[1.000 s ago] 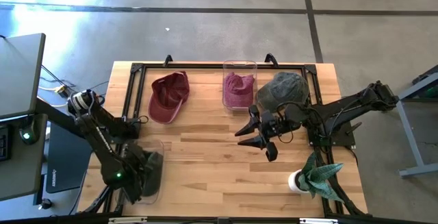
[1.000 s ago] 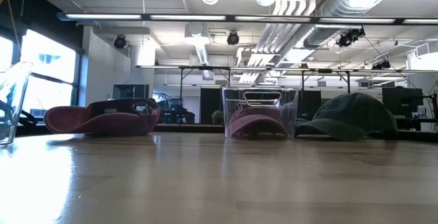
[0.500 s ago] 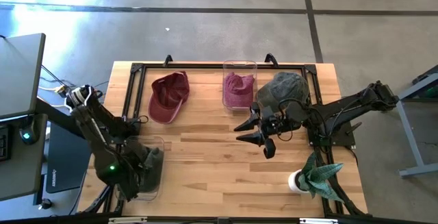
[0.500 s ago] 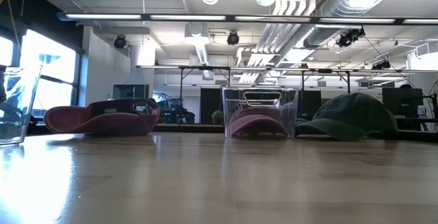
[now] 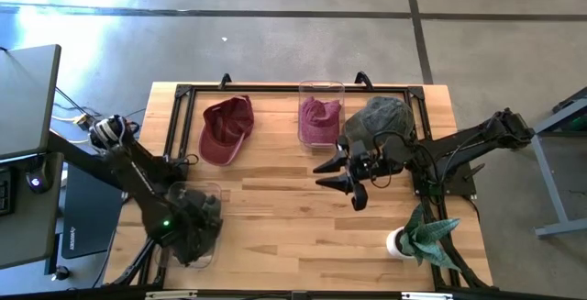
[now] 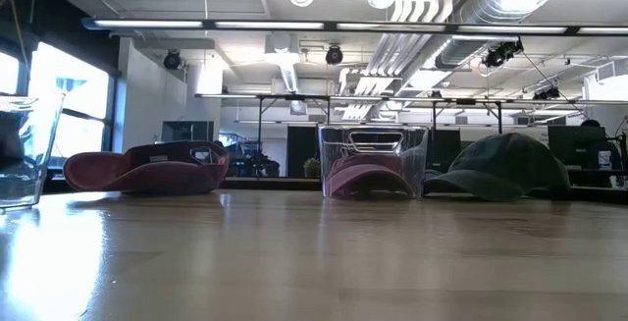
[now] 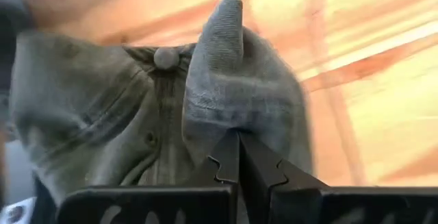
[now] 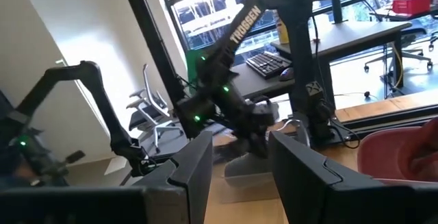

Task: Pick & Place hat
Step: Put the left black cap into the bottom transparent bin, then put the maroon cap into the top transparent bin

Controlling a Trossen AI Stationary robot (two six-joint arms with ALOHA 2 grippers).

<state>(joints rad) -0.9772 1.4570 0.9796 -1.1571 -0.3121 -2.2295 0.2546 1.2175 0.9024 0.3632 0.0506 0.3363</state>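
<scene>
The left gripper (image 7: pixel 237 138) is clamped tight on a fold of a crumpled grey-green fabric cap (image 7: pixel 157 107), holding it inside a clear plastic bin (image 5: pixel 193 227) at the table's front-left corner. The cap's crown button shows beside the pinched ridge of cloth. The right gripper (image 5: pixel 341 176) hovers mid-table with its fingers parted and nothing between them, near a second dark green cap (image 5: pixel 378 118). Since a second ago, the left arm has shifted slightly inward over the bin, and the right gripper has edged a little toward the back.
</scene>
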